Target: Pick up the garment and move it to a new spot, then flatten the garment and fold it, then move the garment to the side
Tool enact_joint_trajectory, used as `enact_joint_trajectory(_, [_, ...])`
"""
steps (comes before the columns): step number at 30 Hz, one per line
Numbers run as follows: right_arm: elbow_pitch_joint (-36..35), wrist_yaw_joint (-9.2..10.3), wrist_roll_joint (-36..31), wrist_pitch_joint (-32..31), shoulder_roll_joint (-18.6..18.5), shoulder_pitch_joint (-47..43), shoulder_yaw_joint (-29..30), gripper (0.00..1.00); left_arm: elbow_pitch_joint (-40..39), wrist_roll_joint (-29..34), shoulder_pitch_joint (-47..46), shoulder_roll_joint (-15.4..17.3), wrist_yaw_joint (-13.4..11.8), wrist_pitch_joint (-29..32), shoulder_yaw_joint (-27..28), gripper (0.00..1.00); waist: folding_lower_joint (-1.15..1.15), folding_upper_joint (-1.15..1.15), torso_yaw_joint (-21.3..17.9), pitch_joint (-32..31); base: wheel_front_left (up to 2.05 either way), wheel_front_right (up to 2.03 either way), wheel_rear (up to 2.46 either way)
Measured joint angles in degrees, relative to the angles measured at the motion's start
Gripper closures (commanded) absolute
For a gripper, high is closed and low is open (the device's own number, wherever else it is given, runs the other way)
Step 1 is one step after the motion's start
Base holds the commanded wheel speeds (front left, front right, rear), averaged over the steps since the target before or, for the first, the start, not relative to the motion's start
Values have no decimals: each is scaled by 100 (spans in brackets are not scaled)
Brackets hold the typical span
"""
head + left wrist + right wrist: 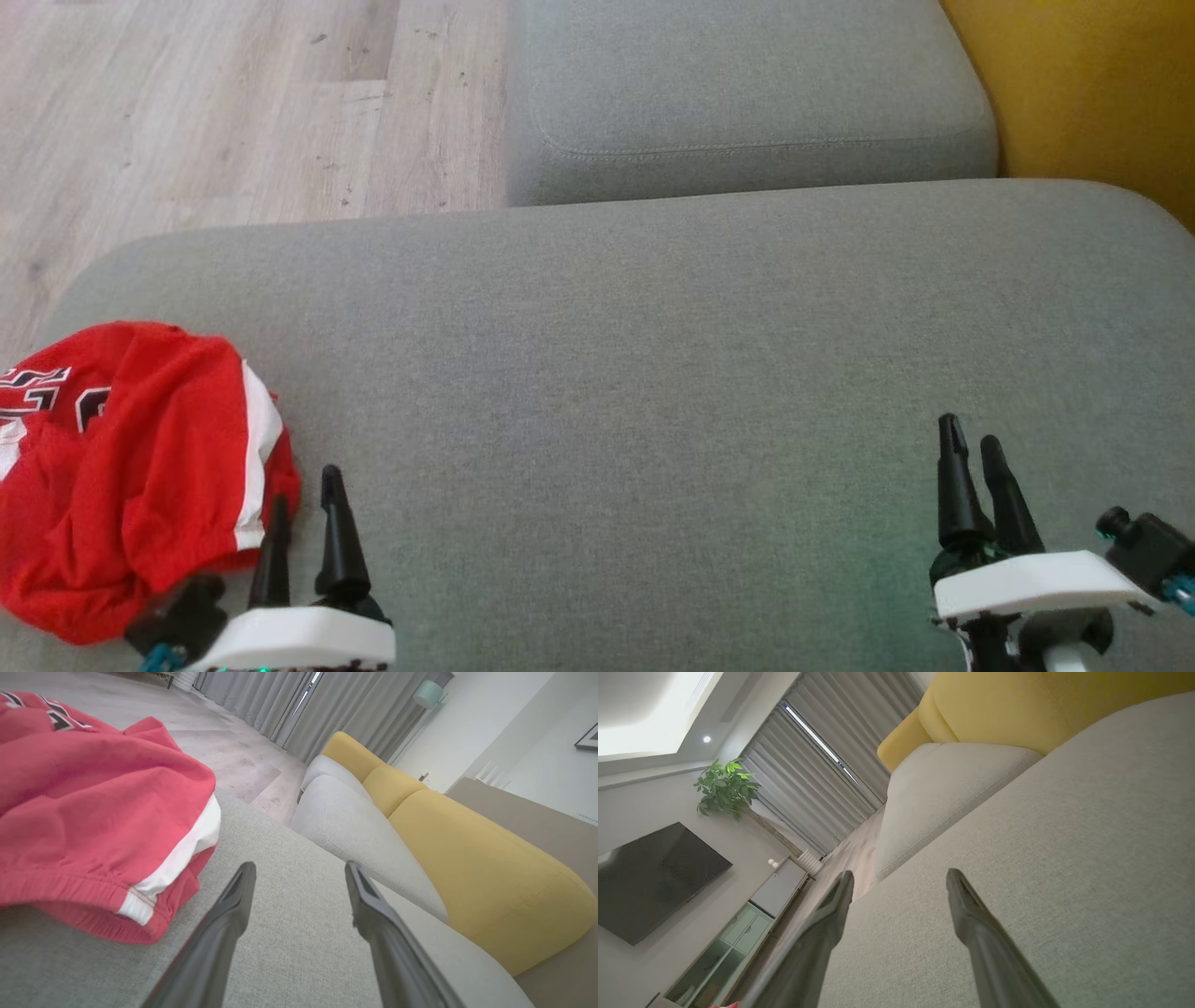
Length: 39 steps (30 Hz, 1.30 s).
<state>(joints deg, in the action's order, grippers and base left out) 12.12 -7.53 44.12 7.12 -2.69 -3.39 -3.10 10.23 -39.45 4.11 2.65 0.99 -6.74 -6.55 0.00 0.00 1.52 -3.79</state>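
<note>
While the crumpled red jersey garment (131, 467) with a white stripe is lying at the front left corner of the grey fabric cushion (653, 373), the left gripper (305, 487) is hovering open and empty just to its right, much nearer than the open right gripper (968, 430).

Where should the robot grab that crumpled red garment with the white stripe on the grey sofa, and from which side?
Probably the bunched edge by the white stripe, the part of the crumpled red garment nearest the open left gripper. It bulges up off the grey sofa cushion, giving a fold to pinch. Come low from the cushion's middle, moving toward the robot's left.
</note>
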Motion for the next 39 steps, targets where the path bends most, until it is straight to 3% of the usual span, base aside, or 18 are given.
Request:
enact_joint_trajectory(26, [-182,0,-1860,400,1,-87,-223,0,185,1828,112,5,-160,-428,-336,0,0,0,57,-158,0,0,0])
enact_joint_trajectory(39, [104,0,-2995,605,3,-107,-141,0,153,2807,112,10,-258,-648,-482,0,0,0,78,-250,0,0,0])
